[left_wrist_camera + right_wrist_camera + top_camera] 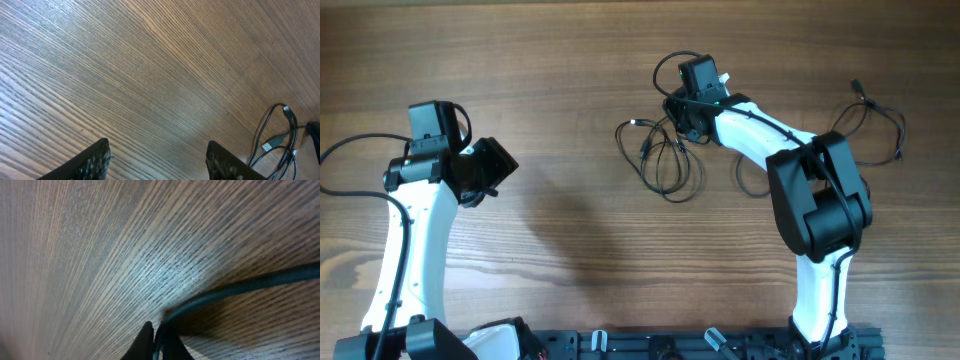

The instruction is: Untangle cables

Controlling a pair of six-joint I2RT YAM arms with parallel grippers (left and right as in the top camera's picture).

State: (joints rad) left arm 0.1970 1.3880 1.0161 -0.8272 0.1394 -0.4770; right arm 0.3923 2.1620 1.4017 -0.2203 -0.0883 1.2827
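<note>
Thin black cables [665, 155] lie in loose tangled loops at the table's centre, with tiny plug ends. Another thin cable loop [873, 125] lies at the far right. My right gripper [682, 112] is down at the tangle's upper edge; in the right wrist view its fingers [159, 341] are shut on a thin dark cable [240, 287] that runs off to the right, close to the wood. My left gripper [492, 165] hovers at the left, open and empty [157, 160]; the left wrist view shows cable loops and plugs [277, 142] at its lower right.
The wooden table [560, 90] spans all views. Thicker black arm cables trail at the left [350, 150]. The arm bases and a black rail [720, 345] sit at the front edge.
</note>
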